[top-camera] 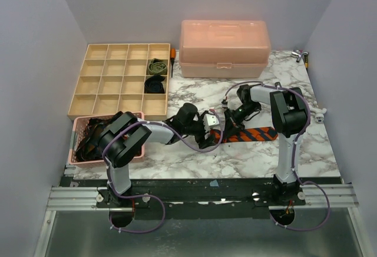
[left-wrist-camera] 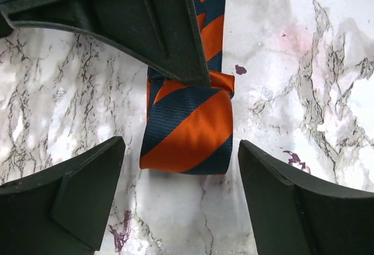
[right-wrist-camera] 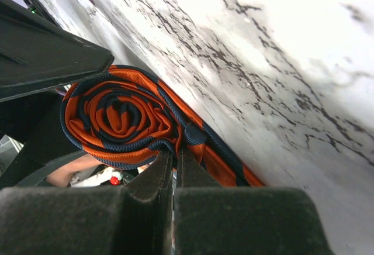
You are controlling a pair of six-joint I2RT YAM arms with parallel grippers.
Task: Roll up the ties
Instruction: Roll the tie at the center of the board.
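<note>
A pale pink lidded box [top-camera: 224,48] stands closed at the far edge of the white marble-patterned desk [top-camera: 253,151]. Left of the box lies a wooden tray of square compartments [top-camera: 109,68], with a small orange object [top-camera: 172,52] between the two. Well left of the box and nearer sits a pink basket [top-camera: 75,141]. Right of the box, at the desk's corner, lie small metal parts [top-camera: 301,55].

Beside the striped tie [left-wrist-camera: 187,129], the left pincer [left-wrist-camera: 181,150] stands spread, leaving narrow gaps at both flanks of its rolled end. The closed right pincer [right-wrist-camera: 172,158] crowds the roll from beyond. Nearer than the tie, bare counter [top-camera: 235,157] lies free; far beyond it, a pink box [top-camera: 224,48] blocks the edge.
</note>
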